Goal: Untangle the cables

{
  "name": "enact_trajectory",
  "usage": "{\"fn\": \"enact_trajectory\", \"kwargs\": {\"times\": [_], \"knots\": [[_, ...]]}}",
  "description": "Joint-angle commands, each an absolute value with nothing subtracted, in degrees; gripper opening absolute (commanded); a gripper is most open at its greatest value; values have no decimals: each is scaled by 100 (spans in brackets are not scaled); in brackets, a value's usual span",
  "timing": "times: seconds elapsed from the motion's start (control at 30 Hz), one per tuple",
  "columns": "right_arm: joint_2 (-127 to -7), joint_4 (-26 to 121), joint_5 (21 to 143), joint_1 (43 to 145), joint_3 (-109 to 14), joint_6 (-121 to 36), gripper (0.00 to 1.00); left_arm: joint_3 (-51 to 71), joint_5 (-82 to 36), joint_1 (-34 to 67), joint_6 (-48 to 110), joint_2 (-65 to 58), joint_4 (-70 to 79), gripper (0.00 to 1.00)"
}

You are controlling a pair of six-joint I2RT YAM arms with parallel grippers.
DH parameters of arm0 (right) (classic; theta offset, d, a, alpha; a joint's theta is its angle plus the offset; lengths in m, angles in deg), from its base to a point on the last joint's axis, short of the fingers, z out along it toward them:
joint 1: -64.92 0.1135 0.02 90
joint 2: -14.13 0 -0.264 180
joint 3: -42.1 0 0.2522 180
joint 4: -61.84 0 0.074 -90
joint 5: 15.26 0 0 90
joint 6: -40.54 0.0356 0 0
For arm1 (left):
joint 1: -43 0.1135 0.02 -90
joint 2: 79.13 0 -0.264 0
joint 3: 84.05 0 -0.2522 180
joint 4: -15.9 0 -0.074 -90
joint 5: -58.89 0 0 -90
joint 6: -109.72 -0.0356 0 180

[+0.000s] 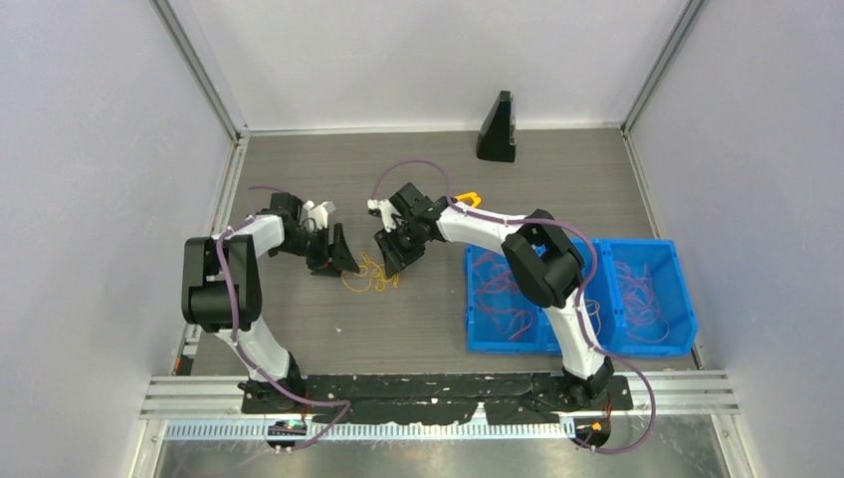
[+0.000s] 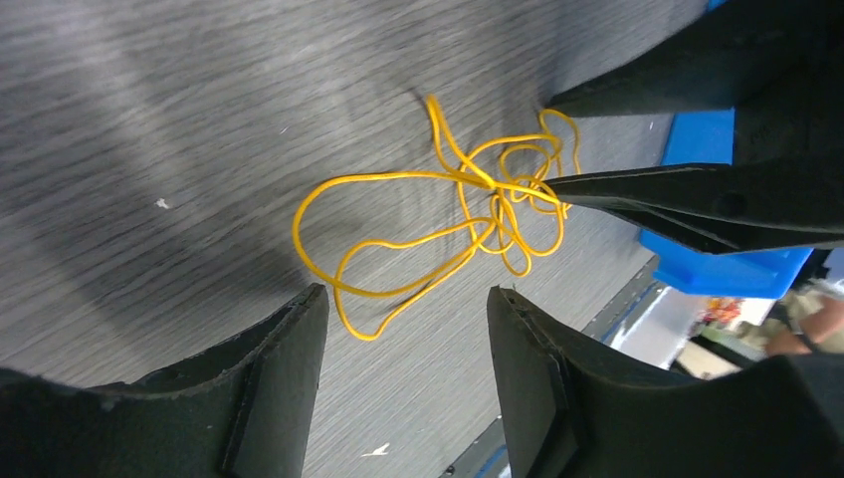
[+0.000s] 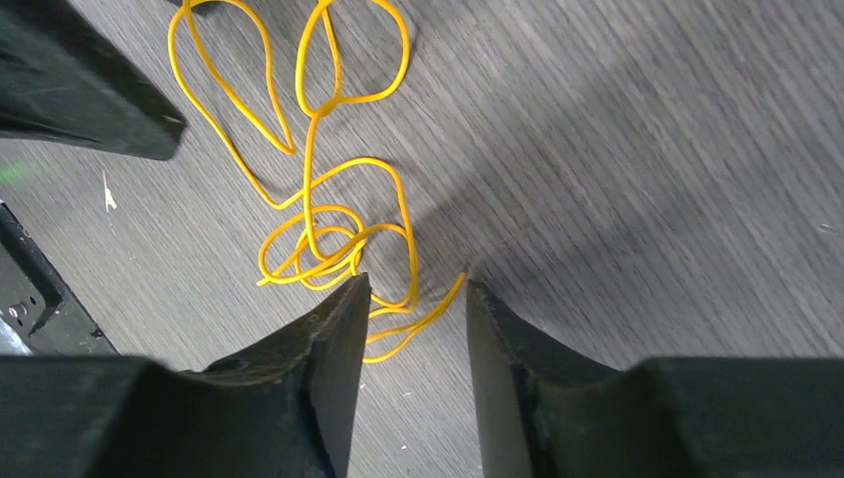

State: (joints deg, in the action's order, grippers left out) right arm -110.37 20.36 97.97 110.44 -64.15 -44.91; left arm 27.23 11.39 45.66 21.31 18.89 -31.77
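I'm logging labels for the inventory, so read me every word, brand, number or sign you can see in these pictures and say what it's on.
No text can be read in any view.
Blue bins: no label showing.
Black stand: no marking visible.
Small board at the near edge: too small to read.
Yellow cable: plain, no tag.

Tangled cables (image 1: 370,276) on table (image 1: 418,334) between left claw (image 1: 344,265) and right claw (image 1: 392,262)

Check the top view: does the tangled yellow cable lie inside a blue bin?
No, the yellow cable lies on the grey table, left of the blue bins.
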Motion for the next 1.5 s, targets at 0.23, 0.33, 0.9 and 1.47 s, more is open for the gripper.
{"fn": "enact_trajectory", "kwargs": {"times": [0.23,0.33,0.9,1.47], "knots": [[-11063,2141,9618,11097,-6144,-4655,20,2559,1493,4607,3126,2578,-2510,56],[-10936,2220,9595,11097,-6030,-4748,9,2532,1577,4603,3593,2676,-2401,57],[-8464,2079,9387,10204,-4911,-5232,5,2275,1911,4748,2858,1196,-2837,0],[-4898,805,9798,7434,-4938,-5510,5,808,2623,2898,3280,-624,-1493,0]]}}
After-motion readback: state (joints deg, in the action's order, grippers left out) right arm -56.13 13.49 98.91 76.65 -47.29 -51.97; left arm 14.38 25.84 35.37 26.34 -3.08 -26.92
